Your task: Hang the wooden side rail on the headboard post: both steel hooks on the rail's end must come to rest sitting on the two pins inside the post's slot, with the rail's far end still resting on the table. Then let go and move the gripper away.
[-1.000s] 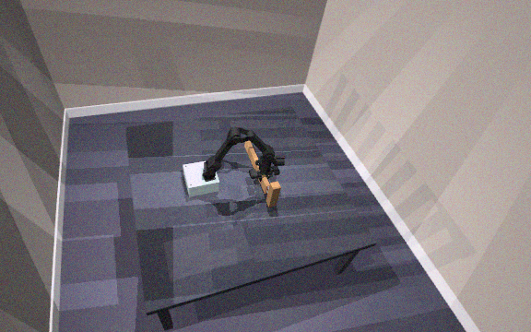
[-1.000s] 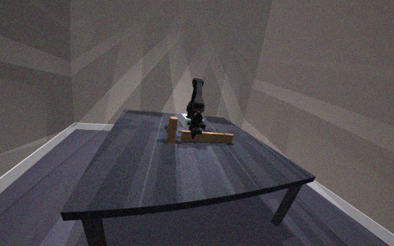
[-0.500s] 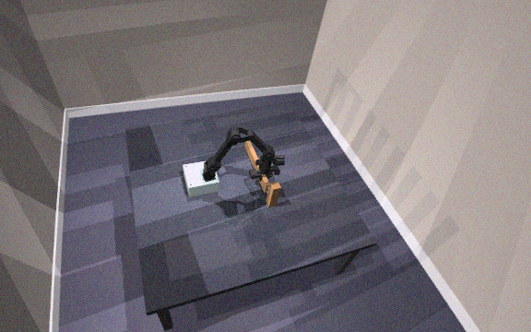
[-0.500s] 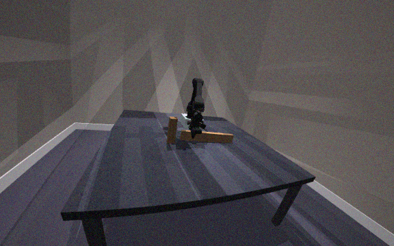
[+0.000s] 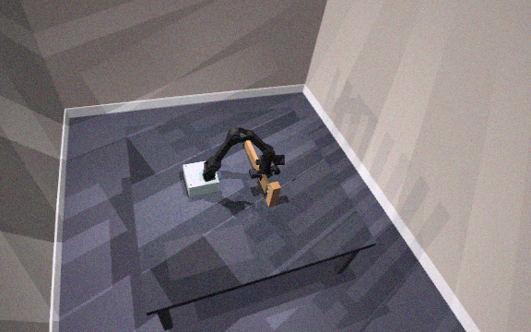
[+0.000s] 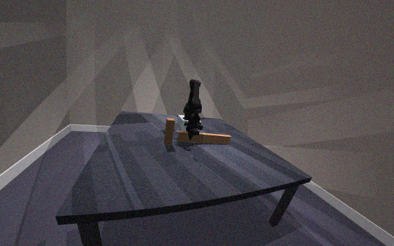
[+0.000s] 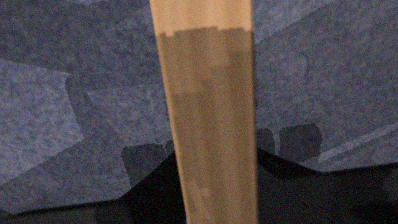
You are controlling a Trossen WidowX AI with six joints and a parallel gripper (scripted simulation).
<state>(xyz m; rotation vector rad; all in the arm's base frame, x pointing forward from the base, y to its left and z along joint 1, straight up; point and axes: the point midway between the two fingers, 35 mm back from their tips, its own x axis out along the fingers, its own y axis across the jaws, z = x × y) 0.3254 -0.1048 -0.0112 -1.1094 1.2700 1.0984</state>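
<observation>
The wooden side rail (image 5: 252, 155) (image 6: 217, 139) (image 7: 212, 90) is long and orange-brown. Its near end points at the headboard post (image 5: 273, 195) (image 6: 169, 132), a short upright block standing on the table. A narrow gap shows between rail end and post in the exterior view. A small grey metallic spot shows at the gap in the top view, but hooks, pins and slot cannot be made out. My gripper (image 6: 191, 136) (image 7: 208, 146) is shut on the rail, nearer its post end. The rail's far end is low at the table; contact is unclear.
The arm rises from a pale box-like base (image 5: 201, 179) left of the rail in the top view. The dark table (image 6: 142, 181) has its front edge well in front of the post. Patterned shadows cross the table and walls.
</observation>
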